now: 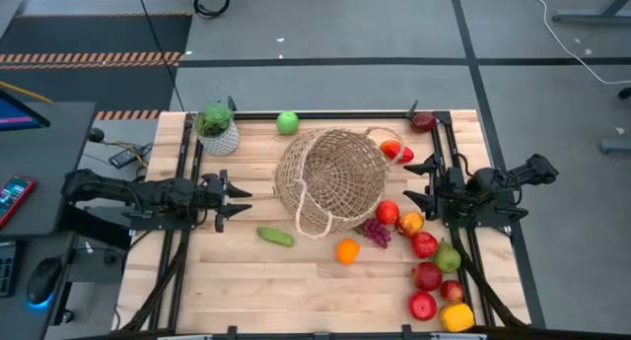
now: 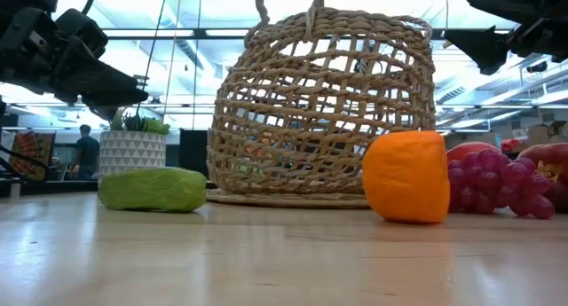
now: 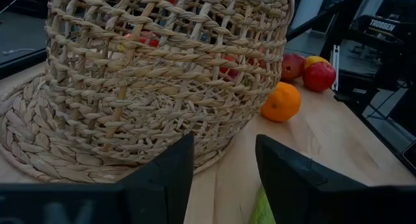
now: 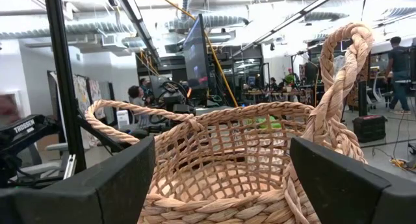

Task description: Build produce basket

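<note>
Basket (image 1: 330, 182) stands empty at table centre, produce scattered from its 3 to 6 o'clock. Left gripper (image 1: 237, 198) waits at its 9 o'clock, right gripper (image 1: 419, 182) at 3 o'clock, jaws open and empty. Filling seems unstarted; next, seize nearby red apple (image 1: 386, 213).

wicker basket (image 2: 321, 111), orange (image 2: 406, 177), cucumber (image 2: 153, 190), grapes (image 2: 493, 184)

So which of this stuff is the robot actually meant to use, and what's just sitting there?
For the job:
- wicker basket
- cucumber
- orange
- grapes
- green apple
- red apples
- yellow pepper

Just lying about:
- potted plant
- computer mouse
- phone
</note>
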`<act>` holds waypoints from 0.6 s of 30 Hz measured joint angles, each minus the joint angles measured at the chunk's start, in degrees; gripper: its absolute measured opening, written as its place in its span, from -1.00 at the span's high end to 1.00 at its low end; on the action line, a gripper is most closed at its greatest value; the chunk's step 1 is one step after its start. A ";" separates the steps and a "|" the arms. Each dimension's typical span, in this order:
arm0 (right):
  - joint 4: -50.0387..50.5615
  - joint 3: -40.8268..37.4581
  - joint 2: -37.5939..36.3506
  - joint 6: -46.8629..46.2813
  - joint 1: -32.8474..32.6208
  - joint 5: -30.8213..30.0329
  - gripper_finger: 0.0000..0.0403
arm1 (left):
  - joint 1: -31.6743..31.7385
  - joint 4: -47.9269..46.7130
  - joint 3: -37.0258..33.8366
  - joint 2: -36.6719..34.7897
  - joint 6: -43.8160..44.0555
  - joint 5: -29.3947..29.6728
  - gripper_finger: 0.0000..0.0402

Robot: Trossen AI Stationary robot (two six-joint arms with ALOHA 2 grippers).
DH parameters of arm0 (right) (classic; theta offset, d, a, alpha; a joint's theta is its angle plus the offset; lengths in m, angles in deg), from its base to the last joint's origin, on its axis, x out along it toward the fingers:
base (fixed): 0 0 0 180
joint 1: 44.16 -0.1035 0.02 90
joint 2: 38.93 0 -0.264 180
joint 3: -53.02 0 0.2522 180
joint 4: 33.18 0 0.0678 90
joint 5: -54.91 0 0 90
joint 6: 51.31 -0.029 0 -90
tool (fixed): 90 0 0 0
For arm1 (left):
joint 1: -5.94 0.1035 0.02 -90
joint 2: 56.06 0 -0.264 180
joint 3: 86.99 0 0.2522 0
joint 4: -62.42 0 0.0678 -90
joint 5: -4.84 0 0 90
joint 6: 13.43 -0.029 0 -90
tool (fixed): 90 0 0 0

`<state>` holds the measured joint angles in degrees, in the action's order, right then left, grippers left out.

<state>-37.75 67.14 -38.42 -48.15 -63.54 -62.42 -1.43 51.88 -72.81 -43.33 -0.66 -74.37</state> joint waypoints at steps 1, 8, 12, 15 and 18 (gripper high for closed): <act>0.00 -0.02 0.00 0.01 -0.01 0.00 -0.79 | -0.01 -0.01 -0.01 0.00 -0.01 0.00 0.14; 0.00 -0.02 0.00 -0.01 0.00 0.00 -0.79 | 0.00 -0.01 0.00 0.00 -0.01 0.00 0.14; 0.00 -0.02 0.00 -0.01 -0.01 0.00 -0.79 | 0.01 0.00 0.00 0.00 0.00 0.00 0.14; 0.00 0.00 0.00 0.01 -0.01 -0.02 -0.79 | -0.01 -0.01 -0.01 0.00 -0.02 0.00 0.14; 0.01 0.00 0.00 -0.01 -0.01 0.00 -0.79 | 0.00 0.33 -0.04 0.00 0.56 0.01 0.14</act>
<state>-37.74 67.14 -38.42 -48.16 -63.56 -62.42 -1.43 52.21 -72.85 -43.33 -0.10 -74.36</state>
